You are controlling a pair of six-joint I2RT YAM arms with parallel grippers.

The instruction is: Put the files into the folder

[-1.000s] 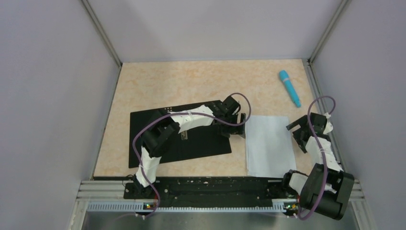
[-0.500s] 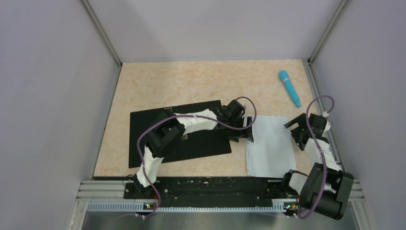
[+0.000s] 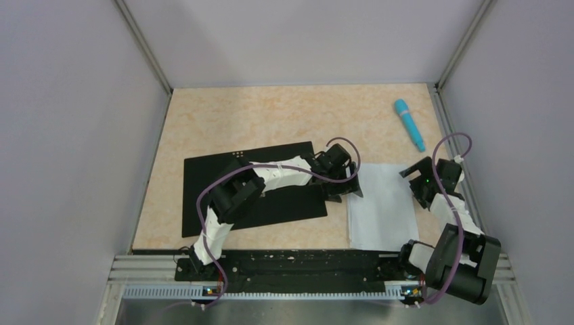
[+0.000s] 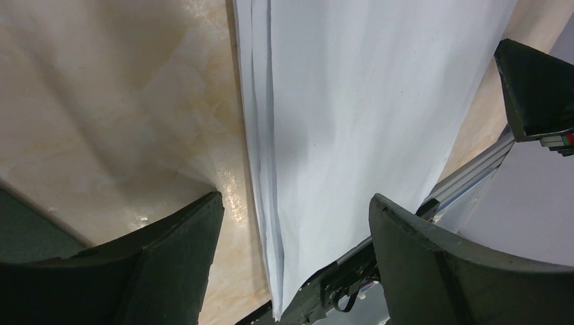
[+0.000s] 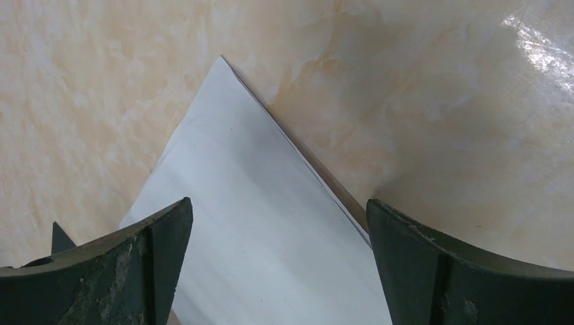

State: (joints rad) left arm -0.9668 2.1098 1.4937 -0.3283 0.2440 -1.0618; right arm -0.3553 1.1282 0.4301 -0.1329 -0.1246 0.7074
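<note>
The files (image 3: 381, 206) are a stack of white sheets lying flat at the right of the table. The folder (image 3: 223, 186) lies open, black inside up, left of them. My left gripper (image 3: 350, 186) is open and straddles the sheets' left edge; the left wrist view shows the layered edge of the files (image 4: 352, 122) between its jaws, not gripped. My right gripper (image 3: 418, 181) is open over the sheets' far right corner; the right wrist view shows that corner of the files (image 5: 264, 237) between its jaws, which are apart and empty.
A turquoise pen (image 3: 409, 122) lies at the back right of the table. The aluminium frame rail (image 3: 452, 145) runs close along the right side, beside the right arm. The front rail (image 3: 291, 267) bounds the near edge.
My left gripper has moved right and slightly down, from the folder's right edge onto the left edge of the sheets. My right gripper has shifted slightly toward the sheets' far right corner.
</note>
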